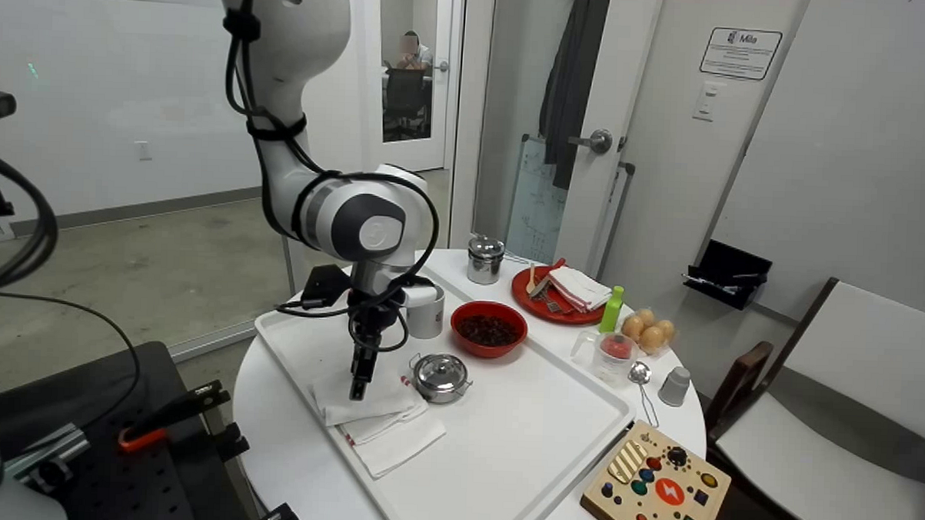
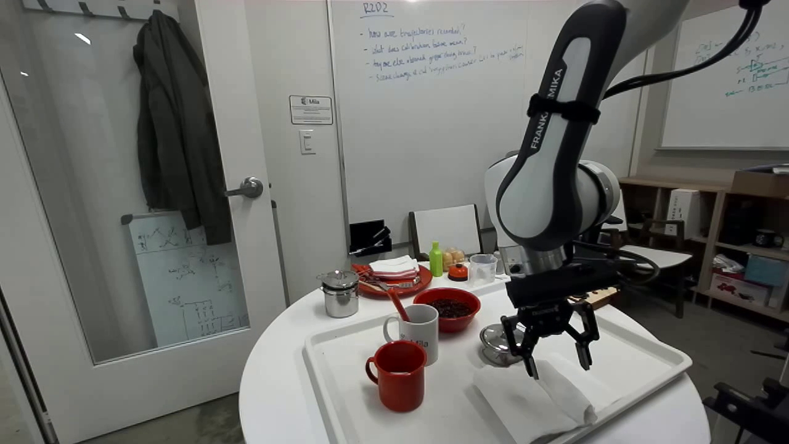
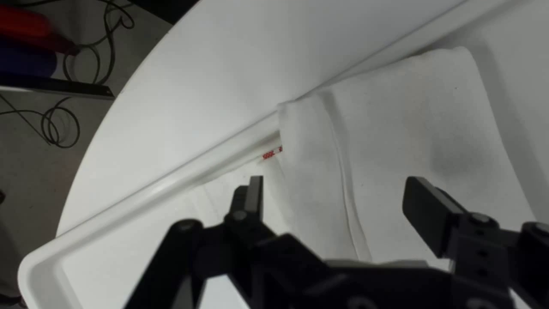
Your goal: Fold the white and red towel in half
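Observation:
The white and red towel point(image 1: 406, 443) lies on the tray near its edge, with part folded over in uneven layers. It also shows in an exterior view point(image 2: 524, 407) and in the wrist view point(image 3: 407, 111), where a small red stripe peeks out beside a raised fold. My gripper point(image 2: 560, 370) is open and points down above the towel, with nothing between its fingers. In the wrist view the gripper point(image 3: 333, 184) has its fingers on either side of the fold. In an exterior view the gripper point(image 1: 358, 393) is seen edge-on and hides some of the towel. I cannot tell whether the fingertips touch the cloth.
A small lidded metal bowl point(image 1: 441, 376) stands right beside the towel on the white tray point(image 1: 533, 447). A red bowl point(image 1: 488, 330), a white mug point(image 2: 425, 330) and a red mug point(image 2: 400, 385) are nearby. A red plate point(image 2: 425, 277) holds another folded cloth.

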Controlling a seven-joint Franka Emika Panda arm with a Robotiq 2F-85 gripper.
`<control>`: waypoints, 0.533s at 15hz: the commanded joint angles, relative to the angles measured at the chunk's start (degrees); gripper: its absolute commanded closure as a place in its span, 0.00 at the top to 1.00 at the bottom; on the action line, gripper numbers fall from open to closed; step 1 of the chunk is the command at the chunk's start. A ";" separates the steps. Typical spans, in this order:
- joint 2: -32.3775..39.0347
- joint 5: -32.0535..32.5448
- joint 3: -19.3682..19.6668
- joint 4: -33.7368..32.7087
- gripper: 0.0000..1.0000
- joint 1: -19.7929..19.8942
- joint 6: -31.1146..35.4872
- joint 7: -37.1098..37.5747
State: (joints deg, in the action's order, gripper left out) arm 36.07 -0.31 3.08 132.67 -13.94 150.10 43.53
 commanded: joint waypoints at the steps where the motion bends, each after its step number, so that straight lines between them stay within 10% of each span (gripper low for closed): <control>1: -0.54 -1.49 -2.02 -0.03 1.00 -0.17 0.04 -2.90; 8: -0.51 -1.88 -6.13 -0.51 1.00 -2.17 0.90 -7.75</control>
State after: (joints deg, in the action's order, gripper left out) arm 35.59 -0.47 -4.31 132.28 -14.65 151.16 36.98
